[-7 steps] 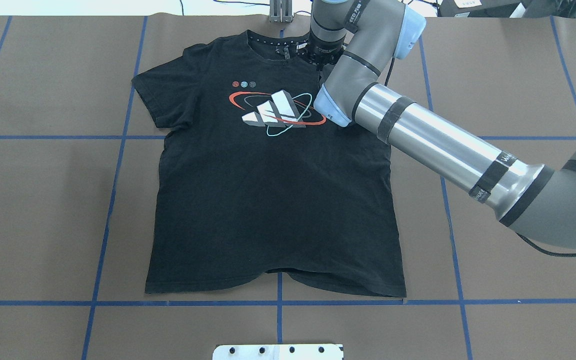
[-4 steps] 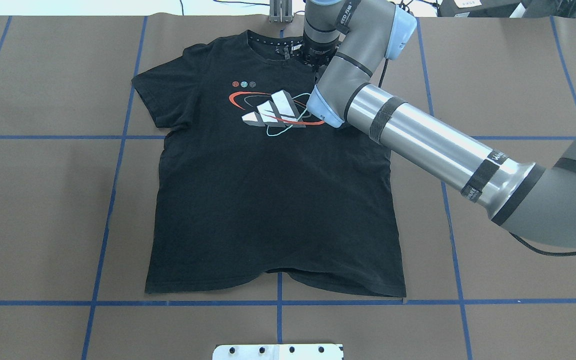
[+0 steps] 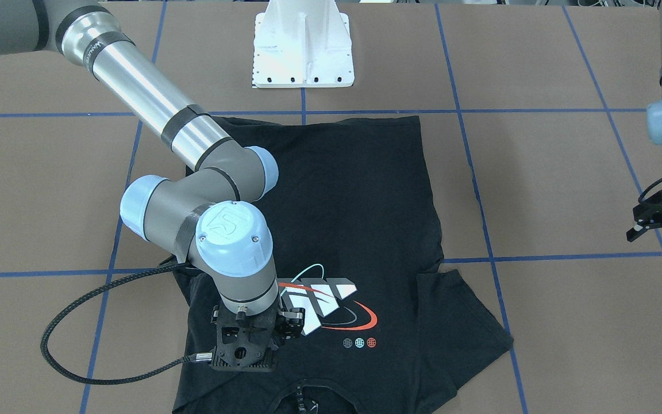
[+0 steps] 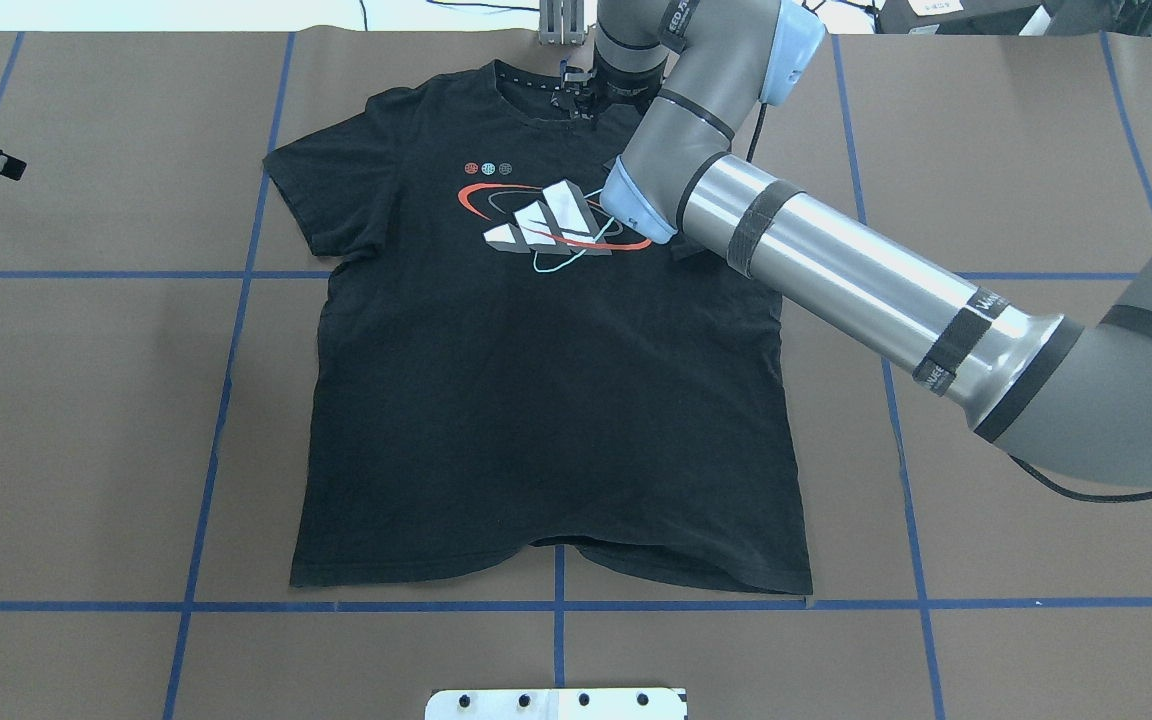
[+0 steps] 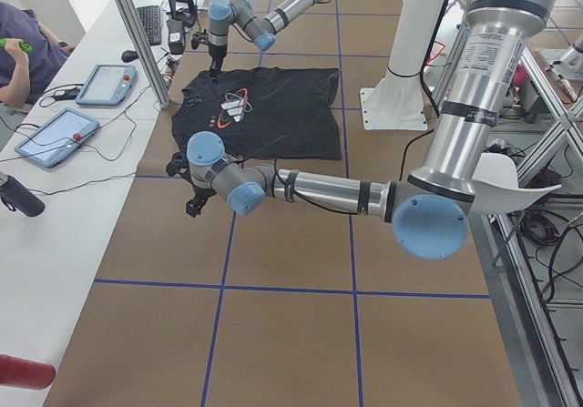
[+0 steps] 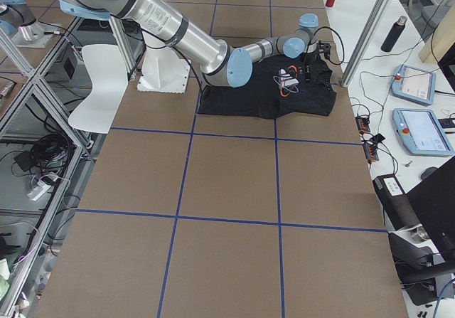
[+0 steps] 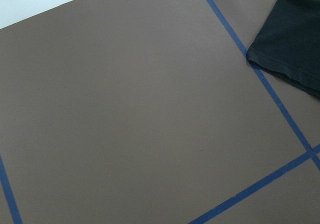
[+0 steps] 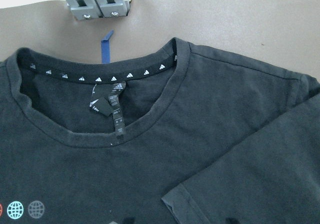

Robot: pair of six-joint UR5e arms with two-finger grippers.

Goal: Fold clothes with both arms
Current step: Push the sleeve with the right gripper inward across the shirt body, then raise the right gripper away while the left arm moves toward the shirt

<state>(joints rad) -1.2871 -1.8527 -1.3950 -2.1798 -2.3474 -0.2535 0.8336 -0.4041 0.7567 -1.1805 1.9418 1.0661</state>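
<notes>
- Table (image 4: 86, 400): covered in brown sheeting and divided into a grid by blue tape lines (image 4: 226, 330).
- Right arm (image 4: 836, 265): enters from the robot's right, passes above the T-shirt's right shoulder area and ends beside the collar at the far edge of the table.
- Left arm (image 5: 328, 188): extended over bare table on the robot's left, well apart from the garment.
- T-shirt (image 4: 536, 400): black, laid flat and front side up near the middle of the table. The hem is toward the robot and the collar is away from it. The sleeve on the robot's left lies spread out on the table. The sleeve on the robot's right (image 8: 240, 184) is turned inward onto the chest (seen in the right wrist view).
- Base pedestal (image 3: 302, 52): white, standing just beyond the hem on the robot's side.
- Chest graphic (image 4: 551, 225): white and grey blocks ringed in red and teal, partly covered by the right arm's wrist joint in the overhead view.
- Right gripper (image 4: 577, 97): above the turned-in sleeve, beside the neck opening, fingers apart, nothing grasped.
- Left gripper (image 3: 655, 247): above bare sheeting, fingers apart, nothing grasped. Its wrist camera shows only a corner of the left sleeve (image 7: 295, 48).
- Collar (image 8: 100, 134): ribbed, with a row of small white logos inside the back band.
- Neck label (image 8: 115, 108): hangs at the centre of the opening.
</notes>
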